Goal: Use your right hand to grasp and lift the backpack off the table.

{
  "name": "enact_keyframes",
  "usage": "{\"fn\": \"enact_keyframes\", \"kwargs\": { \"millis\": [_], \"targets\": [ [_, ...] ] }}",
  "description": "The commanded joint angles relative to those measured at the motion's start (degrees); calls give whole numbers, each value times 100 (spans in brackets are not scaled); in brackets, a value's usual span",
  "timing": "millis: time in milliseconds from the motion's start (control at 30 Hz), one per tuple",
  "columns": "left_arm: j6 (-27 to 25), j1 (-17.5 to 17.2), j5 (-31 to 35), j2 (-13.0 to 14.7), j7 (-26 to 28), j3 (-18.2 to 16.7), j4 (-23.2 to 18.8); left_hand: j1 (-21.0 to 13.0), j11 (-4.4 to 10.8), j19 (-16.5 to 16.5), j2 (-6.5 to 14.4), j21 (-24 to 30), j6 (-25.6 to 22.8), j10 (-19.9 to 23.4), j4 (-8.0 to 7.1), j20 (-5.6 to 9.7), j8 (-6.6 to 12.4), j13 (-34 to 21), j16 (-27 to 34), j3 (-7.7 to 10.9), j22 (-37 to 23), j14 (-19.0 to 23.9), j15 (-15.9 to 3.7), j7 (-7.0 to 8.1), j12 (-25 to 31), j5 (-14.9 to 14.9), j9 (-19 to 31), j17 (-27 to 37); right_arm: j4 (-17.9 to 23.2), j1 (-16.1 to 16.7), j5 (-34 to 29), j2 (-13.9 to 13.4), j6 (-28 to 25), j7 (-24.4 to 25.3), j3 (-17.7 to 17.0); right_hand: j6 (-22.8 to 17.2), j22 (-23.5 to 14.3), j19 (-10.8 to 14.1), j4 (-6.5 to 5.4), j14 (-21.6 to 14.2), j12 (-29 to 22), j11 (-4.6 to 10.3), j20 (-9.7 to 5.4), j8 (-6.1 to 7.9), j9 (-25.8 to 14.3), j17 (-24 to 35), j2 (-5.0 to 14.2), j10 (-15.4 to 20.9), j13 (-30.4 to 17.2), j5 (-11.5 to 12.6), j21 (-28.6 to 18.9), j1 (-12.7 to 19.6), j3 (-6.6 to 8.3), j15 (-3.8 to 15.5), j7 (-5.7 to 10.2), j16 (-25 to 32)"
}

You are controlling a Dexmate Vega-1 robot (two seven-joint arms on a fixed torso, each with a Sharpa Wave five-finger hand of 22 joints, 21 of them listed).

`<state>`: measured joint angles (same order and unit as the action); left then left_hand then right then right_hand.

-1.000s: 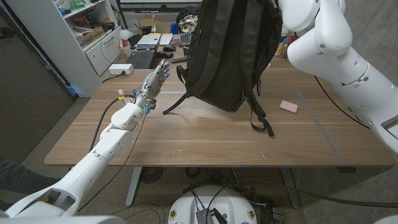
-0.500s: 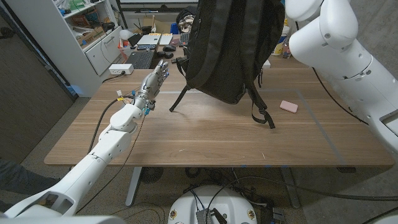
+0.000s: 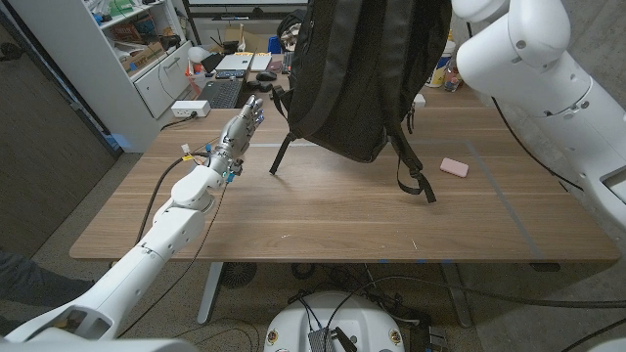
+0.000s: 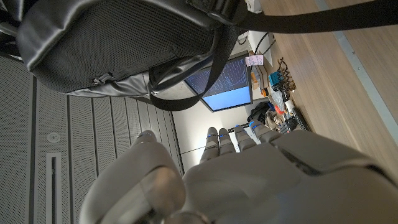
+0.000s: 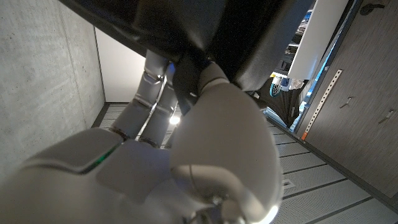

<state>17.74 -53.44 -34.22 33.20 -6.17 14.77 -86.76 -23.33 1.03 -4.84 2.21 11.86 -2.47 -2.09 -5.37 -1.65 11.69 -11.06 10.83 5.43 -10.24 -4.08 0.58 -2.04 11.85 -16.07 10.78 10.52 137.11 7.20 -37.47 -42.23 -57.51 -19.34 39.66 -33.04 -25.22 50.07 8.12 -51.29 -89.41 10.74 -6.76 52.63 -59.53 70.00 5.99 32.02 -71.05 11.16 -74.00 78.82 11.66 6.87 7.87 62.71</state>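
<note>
Now right hand [image 5: 205, 118] grips backpack [image 3: 367, 73], prob. by top strap, clear of table [image 3: 323, 210].

White, smooth-shelled arms ending in pale grey hands.

The left arm [image 3: 176, 230] is built of slim white segments, with a black cable strung along it and small blue and yellow fittings at the wrist. Blue bands are seen on the left hand [image 4: 236, 180] fingers. The right arm [image 3: 533, 73] is made of bulky rounded white shells.
</note>
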Motion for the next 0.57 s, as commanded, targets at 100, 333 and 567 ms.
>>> {"fn": "enact_keyframes", "kwargs": {
  "millis": [100,333,567],
  "targets": [
    [-21,-171,-55,102,84,-103,-162,-21,2,-33,54,-13,-47,-4,-11,-36,-3,-12,16,-34,-23,17,-2,-6,1,37,21,29,-32,-134,150,33,-64,132,153,-3,-8,-20,-7,-46,-2,0,-613,7,-26,11,76,-39,-15,16,-66,46,47,566,3,1],
    [-28,-250,-58,126,159,-138,-250,-23,-5,-34,58,-14,-50,-5,-10,-37,-3,-12,16,-40,-23,18,-3,-3,1,39,21,29,-68,-173,265,57,-6,196,190,-4,18,-35,-10,-50,-1,-1,-612,7,-29,24,76,-48,-15,15,-108,44,53,563,1,1],
    [-15,-331,-33,145,233,-161,-330,-26,-16,-32,62,-14,-53,-4,-9,-33,-3,-12,16,-44,-23,17,3,-1,1,41,21,29,-62,-147,346,19,-3,273,189,-2,46,-56,-9,-49,-1,2,-611,0,-24,13,75,-51,-15,12,-152,45,58,566,6,-16]
  ]
}}
